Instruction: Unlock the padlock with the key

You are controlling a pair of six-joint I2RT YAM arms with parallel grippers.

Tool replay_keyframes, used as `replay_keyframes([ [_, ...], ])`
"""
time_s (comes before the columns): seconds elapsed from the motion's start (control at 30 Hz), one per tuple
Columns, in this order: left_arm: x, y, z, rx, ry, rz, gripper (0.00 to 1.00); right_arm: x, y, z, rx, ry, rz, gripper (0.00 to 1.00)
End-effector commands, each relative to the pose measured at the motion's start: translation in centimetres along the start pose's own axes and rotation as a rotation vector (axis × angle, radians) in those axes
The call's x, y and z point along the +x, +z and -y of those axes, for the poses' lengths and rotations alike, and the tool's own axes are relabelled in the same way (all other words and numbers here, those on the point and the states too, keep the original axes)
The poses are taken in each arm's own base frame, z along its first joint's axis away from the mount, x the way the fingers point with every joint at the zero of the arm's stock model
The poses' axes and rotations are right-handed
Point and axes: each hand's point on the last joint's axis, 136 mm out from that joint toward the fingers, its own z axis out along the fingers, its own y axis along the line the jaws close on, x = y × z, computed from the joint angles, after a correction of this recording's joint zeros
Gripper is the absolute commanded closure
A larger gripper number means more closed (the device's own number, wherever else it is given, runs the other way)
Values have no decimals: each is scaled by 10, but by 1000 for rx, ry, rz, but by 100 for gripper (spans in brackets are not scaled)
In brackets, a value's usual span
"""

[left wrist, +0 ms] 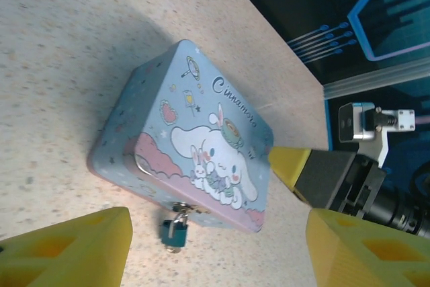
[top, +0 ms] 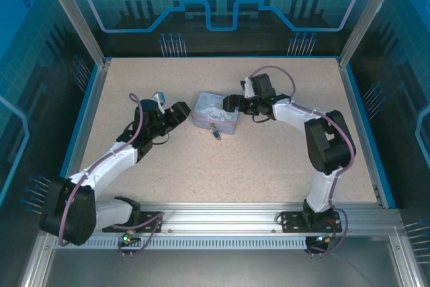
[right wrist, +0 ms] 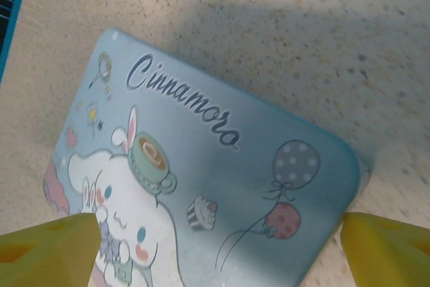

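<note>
This is a robot lab cell. Aluminium posts (top: 74, 13) and blue printed panels (top: 222, 5) wall in a speckled table (top: 222, 166), two arms (top: 114, 159) bolted to its rail (top: 228, 216).

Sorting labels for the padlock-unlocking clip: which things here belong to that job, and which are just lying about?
Part of the job: padlock, hanging from a clasp; left fingers and right fingers, both pairs spread.
Just there: tin that bears the clasp; speckled table.

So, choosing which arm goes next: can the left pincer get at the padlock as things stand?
Probably yes: left pincer open, padlock hanging bare at the tin's side ahead, nothing between them.
</note>
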Motion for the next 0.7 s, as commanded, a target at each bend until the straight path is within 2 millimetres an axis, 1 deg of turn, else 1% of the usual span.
replay_keyframes([
  [0.0, -7, -11, -5, -44, 56, 11, 30, -20, 13, -19, -117, 3, -5, 8],
  [0.07, -11, -14, -7, -45, 55, 22, 29, -32, 23, -27, -162, -25, 2, 8],
  [0.17, -15, -14, -6, -35, 52, 27, 28, -46, 32, -32, -184, -60, 15, 7],
  [0.2, -16, -14, -6, -30, 49, 27, 28, -50, 32, -30, -164, -71, 22, 7],
  [0.23, -18, -14, -5, -22, 48, 26, 28, -54, 30, -24, -120, -86, 33, 7],
  [0.3, -20, -14, -4, -15, 46, 24, 28, -62, 14, -15, -34, -123, 70, 6],
  [0.33, -22, -14, -2, -10, 49, 23, 28, -63, 4, -7, 21, -139, 89, 5],
  [0.4, -24, -12, -1, -4, 55, 20, 27, -62, -20, 1, 82, -162, 130, 3],
  [0.47, -26, -9, 1, 3, 64, 15, 28, -52, -45, 2, 86, -174, 147, 3],
  [0.5, -27, -7, 1, 7, 64, 12, 27, -44, -54, -2, 67, -179, 147, 4],
  [0.53, -28, -4, 1, 14, 65, 6, 28, -31, -59, -6, 35, -178, 133, 6],
  [0.6, -29, 3, 4, 36, 57, -9, 28, -4, -64, -18, -49, -158, 90, 12],
  [0.67, -29, 13, 10, 68, 59, -37, 29, 26, -61, -26, -112, -122, 46, 19],
])
